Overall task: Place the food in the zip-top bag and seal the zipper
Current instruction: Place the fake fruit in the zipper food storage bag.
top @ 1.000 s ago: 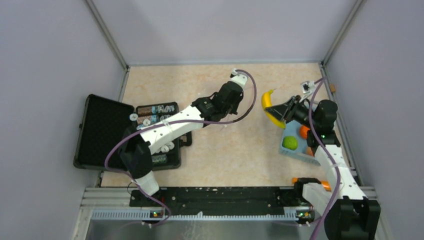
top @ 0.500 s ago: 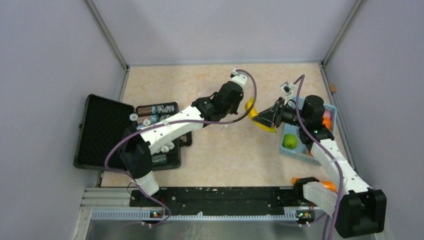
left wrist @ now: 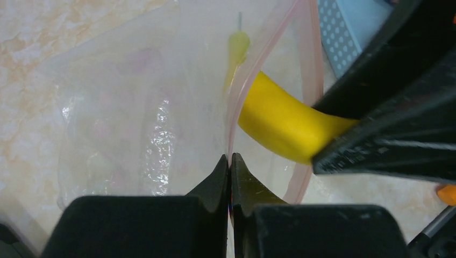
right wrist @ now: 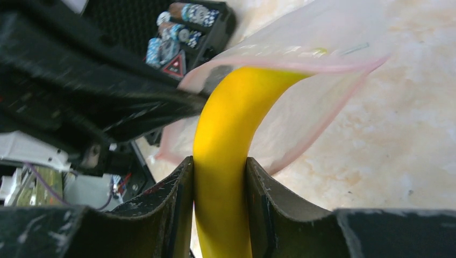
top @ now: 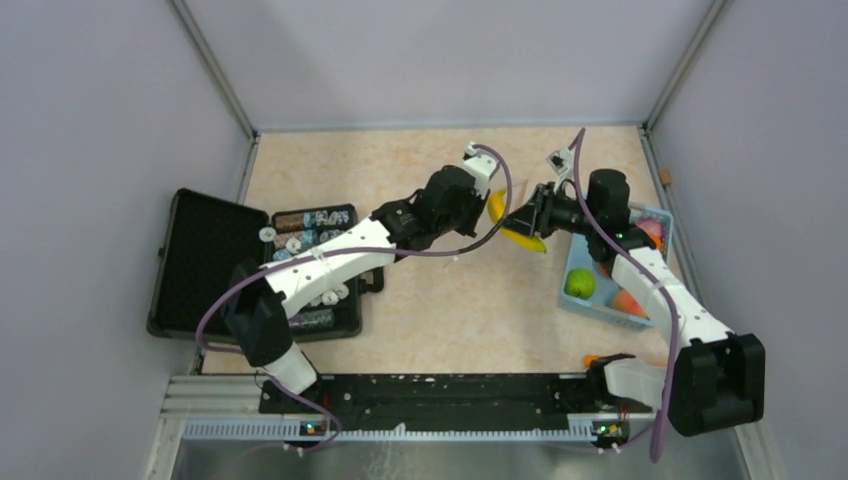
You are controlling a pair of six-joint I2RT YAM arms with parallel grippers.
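Yellow banana (right wrist: 226, 161), clamped in right jaws, pokes into clear zip-top bag (left wrist: 134, 107) pinched by left jaws.

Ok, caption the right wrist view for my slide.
Right end effector grips the yellow banana, its tip inside the open mouth of the clear zip-top bag.

My left arm (top: 330, 258) stretches from its base diagonally up and to the right, forearm long and nearly straight. Its left hand (left wrist: 230, 159) is pinched fully together on the rim of the zip-top bag (left wrist: 134, 102). My right arm (top: 655, 290) rises, then folds leftward at the wrist. The right hand (right wrist: 220, 164) faces the left one at close range, fingers (right wrist: 172, 199) partly apart, clamped on either side of the banana (right wrist: 226, 118).
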